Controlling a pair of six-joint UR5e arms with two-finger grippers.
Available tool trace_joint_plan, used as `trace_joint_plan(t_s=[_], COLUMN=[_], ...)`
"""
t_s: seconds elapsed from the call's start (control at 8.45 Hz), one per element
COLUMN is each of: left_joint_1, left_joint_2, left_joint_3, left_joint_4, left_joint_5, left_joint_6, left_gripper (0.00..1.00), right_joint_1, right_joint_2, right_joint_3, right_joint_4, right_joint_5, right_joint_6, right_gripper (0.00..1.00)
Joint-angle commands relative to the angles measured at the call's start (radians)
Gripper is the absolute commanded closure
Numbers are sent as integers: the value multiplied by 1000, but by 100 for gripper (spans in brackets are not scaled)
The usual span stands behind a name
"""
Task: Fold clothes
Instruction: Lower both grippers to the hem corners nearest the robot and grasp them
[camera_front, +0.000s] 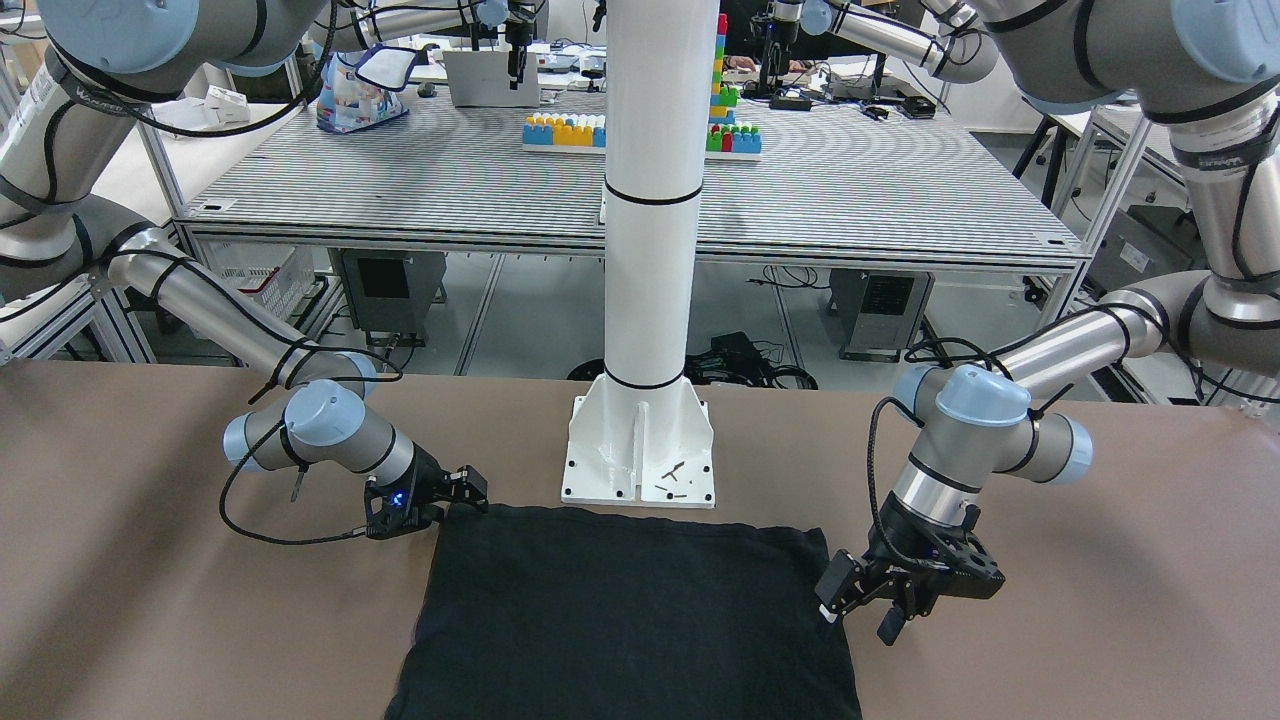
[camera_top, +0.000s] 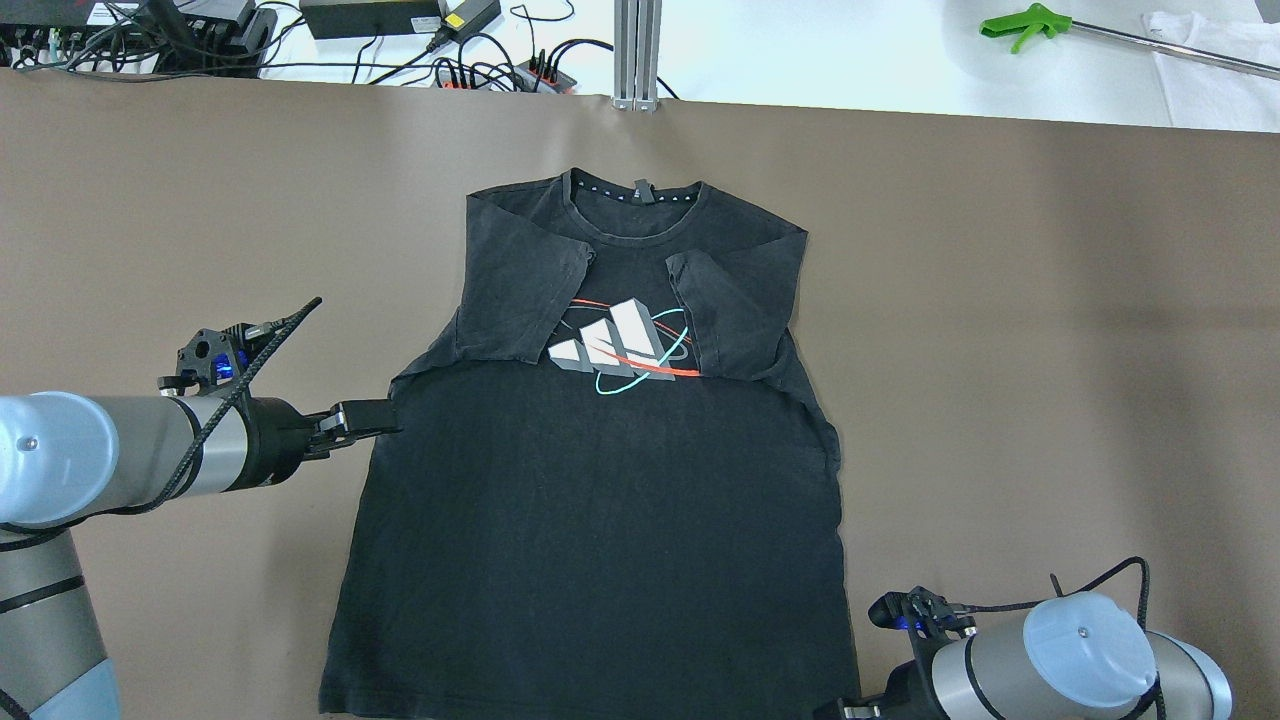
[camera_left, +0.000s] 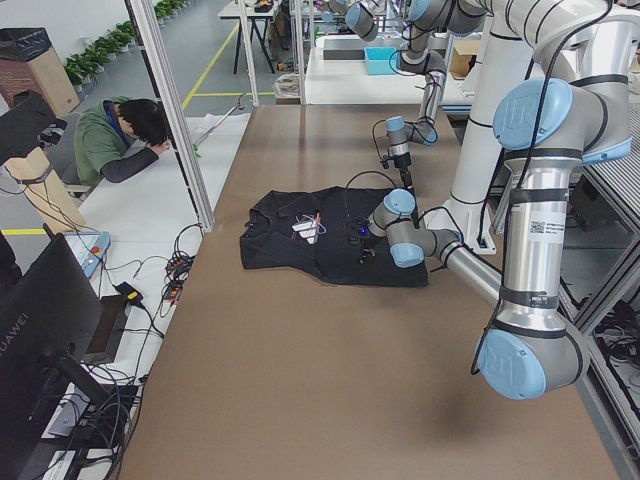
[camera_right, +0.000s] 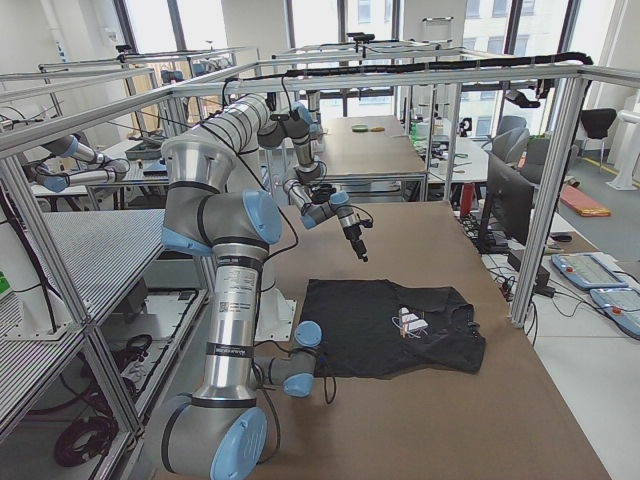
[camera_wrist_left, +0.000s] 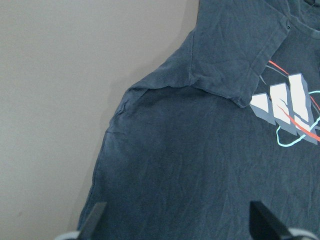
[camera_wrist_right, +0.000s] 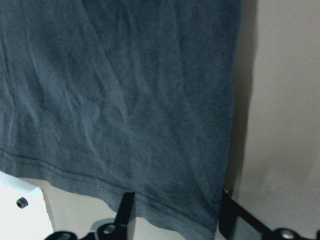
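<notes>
The clothes are one black T-shirt (camera_top: 600, 500) with a white, red and teal logo (camera_top: 620, 350), spread flat on the brown table, both sleeves folded in over the chest. My left gripper (camera_top: 375, 418) is at its left side edge below the sleeve fold. In the left wrist view that gripper (camera_wrist_left: 180, 225) is open, fingertips wide apart above the fabric (camera_wrist_left: 200, 165). My right gripper (camera_front: 465, 490) is at the hem corner near the pillar. The right wrist view shows it (camera_wrist_right: 175, 215) open, straddling the hem corner (camera_wrist_right: 125, 100). Neither holds anything.
The white pillar's base (camera_front: 640, 450) stands just behind the shirt's hem. Past the table's far edge lie cables and power strips (camera_top: 400, 20) and a green-handled tool (camera_top: 1030, 20). A person (camera_left: 125, 140) sits beyond that edge. Bare brown table (camera_top: 1050, 350) flanks the shirt.
</notes>
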Motion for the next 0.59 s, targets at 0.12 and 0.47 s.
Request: trace_joint_plan(t_s=[0.12,0.47], left_joint_1=[0,11], left_joint_2=[0,14], left_joint_3=[4,-1], left_joint_4=[0,-3], left_joint_5=[1,1], left_joint_6=[0,3], left_gripper=[0,0], right_joint_1=[1,3], right_joint_2=[2,1], right_joint_3=[15,50], right_joint_4=[1,5], right_joint_5=[-3,-3], right_joint_6=[-1,-1], right_gripper=[100,100])
